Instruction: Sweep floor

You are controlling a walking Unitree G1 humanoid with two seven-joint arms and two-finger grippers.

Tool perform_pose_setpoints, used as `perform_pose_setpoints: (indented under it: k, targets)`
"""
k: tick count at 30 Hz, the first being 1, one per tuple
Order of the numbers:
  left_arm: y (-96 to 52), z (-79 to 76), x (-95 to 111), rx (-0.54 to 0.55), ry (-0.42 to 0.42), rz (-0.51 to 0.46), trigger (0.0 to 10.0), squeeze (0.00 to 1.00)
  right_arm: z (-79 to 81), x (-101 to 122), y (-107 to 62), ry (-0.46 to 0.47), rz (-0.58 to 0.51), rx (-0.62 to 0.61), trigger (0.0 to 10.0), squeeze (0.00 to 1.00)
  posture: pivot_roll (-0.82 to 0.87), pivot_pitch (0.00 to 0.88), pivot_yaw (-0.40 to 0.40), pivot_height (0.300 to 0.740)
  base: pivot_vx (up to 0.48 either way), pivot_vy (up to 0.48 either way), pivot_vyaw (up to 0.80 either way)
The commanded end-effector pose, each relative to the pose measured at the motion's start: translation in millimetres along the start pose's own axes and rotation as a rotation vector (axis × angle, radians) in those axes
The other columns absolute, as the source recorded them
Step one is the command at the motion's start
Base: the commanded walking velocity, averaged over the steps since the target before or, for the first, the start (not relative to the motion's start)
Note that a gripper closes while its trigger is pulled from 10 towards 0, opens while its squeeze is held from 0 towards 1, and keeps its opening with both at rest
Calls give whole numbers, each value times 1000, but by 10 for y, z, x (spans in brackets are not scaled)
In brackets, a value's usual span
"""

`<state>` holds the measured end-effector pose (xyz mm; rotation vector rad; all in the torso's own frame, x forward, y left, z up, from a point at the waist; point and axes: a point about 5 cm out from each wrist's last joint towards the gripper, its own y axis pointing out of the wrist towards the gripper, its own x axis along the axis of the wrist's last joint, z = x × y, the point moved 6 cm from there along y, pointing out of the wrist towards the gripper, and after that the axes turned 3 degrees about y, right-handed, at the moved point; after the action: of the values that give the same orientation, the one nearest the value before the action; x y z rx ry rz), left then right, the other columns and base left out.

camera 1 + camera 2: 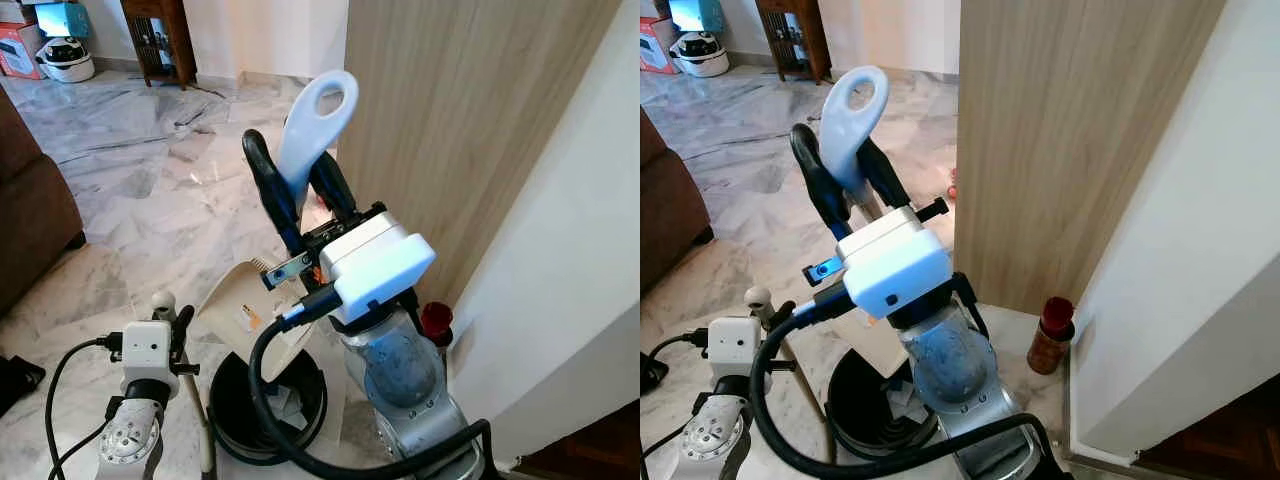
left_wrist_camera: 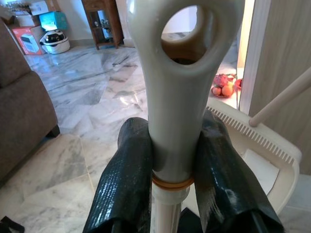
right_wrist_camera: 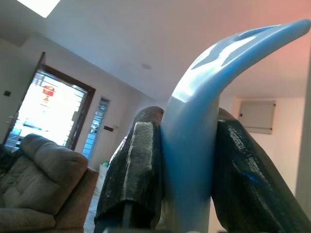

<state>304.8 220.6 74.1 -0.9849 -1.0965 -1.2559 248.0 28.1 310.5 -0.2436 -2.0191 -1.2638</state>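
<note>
The right gripper (image 1: 300, 190) clamps the pale blue dustpan handle (image 1: 316, 125), raised, its looped end upward. The left gripper (image 2: 170, 165) grips the cream broom handle (image 2: 177, 92), also looped. Below, the cream dustpan (image 1: 240, 305) tilts over a black bin (image 1: 235, 415) on the marble floor (image 1: 150, 170).

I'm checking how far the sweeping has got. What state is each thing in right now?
right gripper: shut on the pale blue handle, held upright.
left gripper: shut on the cream handle.
dustpan: tilted over the bin.
black bin: open, paper scraps inside.
red-capped bottle: upright, capped, on the floor by the wall.
marble floor: glossy.
</note>
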Motion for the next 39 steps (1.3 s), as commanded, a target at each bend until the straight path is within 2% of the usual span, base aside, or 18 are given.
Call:
perform_pose_setpoints:
  k: [1,14,16,17,19,27,31,36,39]
  targets:
    - [43,17,173,-5,33,-66,10000,0,10,220,29,-17,-96,9,10000,0,202,53,2,740,0,0,0]
    - [51,18,179,-7,32,-68,10000,0,29,311,29,-27,-138,10,10000,0,199,59,5,740,0,0,0]
    - [54,15,179,-9,33,-68,10000,0,26,285,29,2,-124,4,10000,0,199,60,6,740,0,0,0]
    - [56,15,180,-9,33,-68,10000,0,27,239,28,51,-96,-2,10000,0,199,60,6,740,0,0,0]
    - [56,11,182,-9,32,-68,10000,0,-3,228,25,69,-90,-19,10000,0,201,60,6,740,0,0,0]
    - [55,13,179,-9,33,-66,10000,0,-21,234,28,42,-95,-22,10000,0,200,63,6,740,0,0,0]
    - [53,13,176,-10,33,-66,10000,0,-7,248,25,-15,-108,0,10000,0,200,60,6,740,0,0,0]
    - [57,11,178,-12,33,-66,10000,0,-7,212,21,-8,-93,1,10000,0,201,55,6,740,0,0,0]
    - [60,9,179,-13,34,-67,10000,0,1,239,27,-49,-110,14,10000,0,201,54,6,740,0,0,0]
